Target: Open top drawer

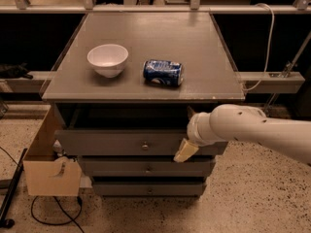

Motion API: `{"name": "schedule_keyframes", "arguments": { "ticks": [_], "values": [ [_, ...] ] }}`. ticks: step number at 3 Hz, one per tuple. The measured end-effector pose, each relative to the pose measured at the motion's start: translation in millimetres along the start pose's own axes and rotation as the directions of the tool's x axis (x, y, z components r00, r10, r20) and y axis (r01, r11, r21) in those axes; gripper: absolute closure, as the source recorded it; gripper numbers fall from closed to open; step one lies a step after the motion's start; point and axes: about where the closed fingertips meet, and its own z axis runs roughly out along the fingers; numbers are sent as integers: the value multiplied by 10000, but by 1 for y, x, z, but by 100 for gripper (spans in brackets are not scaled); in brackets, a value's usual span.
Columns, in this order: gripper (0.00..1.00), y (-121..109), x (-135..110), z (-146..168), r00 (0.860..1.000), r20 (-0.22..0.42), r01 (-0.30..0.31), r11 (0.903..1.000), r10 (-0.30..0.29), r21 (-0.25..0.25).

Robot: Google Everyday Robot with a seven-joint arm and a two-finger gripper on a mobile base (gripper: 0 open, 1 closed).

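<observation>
We see the wide, flat grey top drawer (107, 142), with a small round metal knob (145, 145) at its centre, level under the desk's front edge and seemingly drawn slightly forward, a dark gap above it. The cream gripper (184, 151) lies over its lower right part, beneath the desk's front right corner.

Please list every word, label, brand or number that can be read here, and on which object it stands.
No text can be read.
Blue can, lying on its side on the table: white markings, too blurred to read.
White bowl, top drawer, and the gripper at the drawer front right of the knob: no writing visible.
</observation>
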Motion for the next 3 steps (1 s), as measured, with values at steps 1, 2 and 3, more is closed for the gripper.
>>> {"name": "schedule_keyframes", "arguments": {
  "ticks": [1,2,3],
  "values": [
    [0,0,0,0,10000,0,0,10000,0,0],
    [18,0,0,0,10000,0,0,10000,0,0],
    [42,0,0,0,10000,0,1,10000,-1,-1]
  ]
}}
